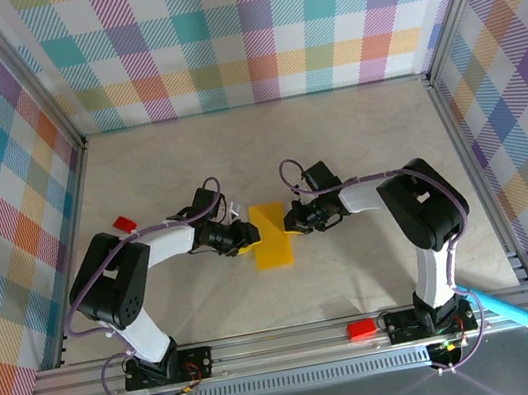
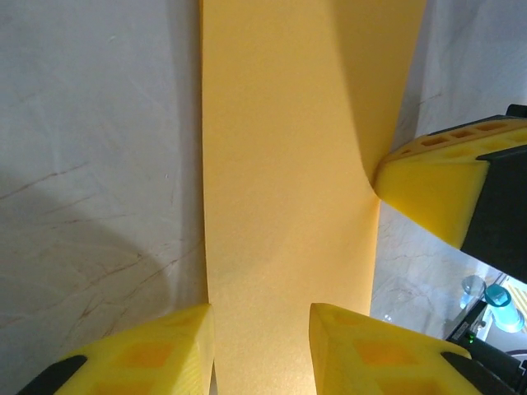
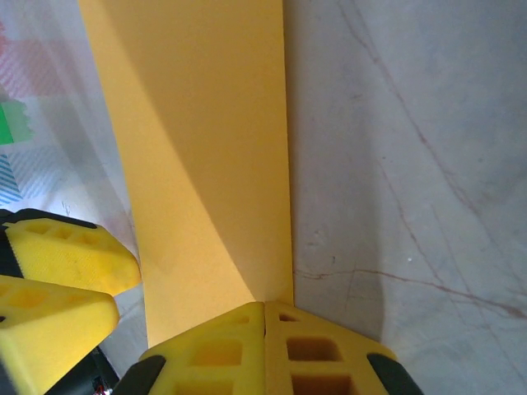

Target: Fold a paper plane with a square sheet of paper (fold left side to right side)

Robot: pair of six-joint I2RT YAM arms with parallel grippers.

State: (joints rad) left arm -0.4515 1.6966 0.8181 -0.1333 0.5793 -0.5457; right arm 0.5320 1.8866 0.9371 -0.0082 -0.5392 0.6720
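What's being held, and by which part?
The right hand, shut, seems to pinch the yellow paper at its right edge; the left hand is open over the left edge.

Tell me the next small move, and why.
Probably close the left gripper on the paper's left edge to grip it. The paper lies as a narrow strip, the left jaws stand apart over it, and the right gripper, shut, rests at the opposite edge, where the paper's edge curves against its finger, so that side looks held.
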